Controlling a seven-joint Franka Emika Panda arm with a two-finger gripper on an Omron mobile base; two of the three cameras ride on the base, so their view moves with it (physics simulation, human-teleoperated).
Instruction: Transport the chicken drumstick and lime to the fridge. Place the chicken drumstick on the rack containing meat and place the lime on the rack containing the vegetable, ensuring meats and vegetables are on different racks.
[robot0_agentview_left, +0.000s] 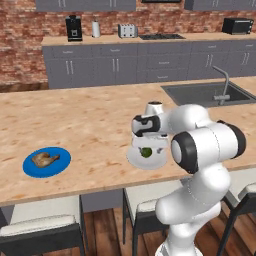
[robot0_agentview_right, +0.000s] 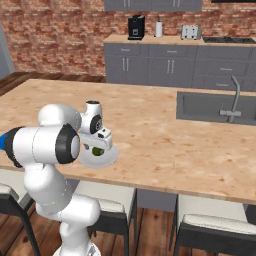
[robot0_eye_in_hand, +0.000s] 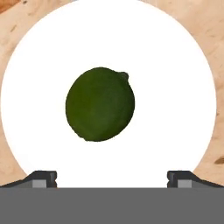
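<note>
A small dark green lime (robot0_eye_in_hand: 100, 104) lies in the middle of a white plate (robot0_eye_in_hand: 175, 87) on the wooden island counter. My gripper (robot0_eye_in_hand: 112, 177) hangs straight above it, open, its two fingertips (robot0_eye_in_hand: 43, 177) spread wider than the lime and touching nothing. From the base, the lime (robot0_agentview_left: 146, 152) (robot0_agentview_right: 96, 149) shows just under the gripper (robot0_agentview_left: 146, 145) (robot0_agentview_right: 97, 145). The golden-brown chicken drumstick (robot0_agentview_left: 45, 159) rests on a blue plate (robot0_agentview_left: 30, 169) far to the left near the counter's front edge. The fridge and its racks are out of view.
A sink (robot0_agentview_left: 200, 94) with a faucet (robot0_agentview_left: 225, 85) is set into the counter at the right. Stools (robot0_agentview_left: 45, 225) stand below the front edge. A coffee machine (robot0_agentview_left: 74, 28) and a toaster (robot0_agentview_left: 127, 31) sit on the back counter.
</note>
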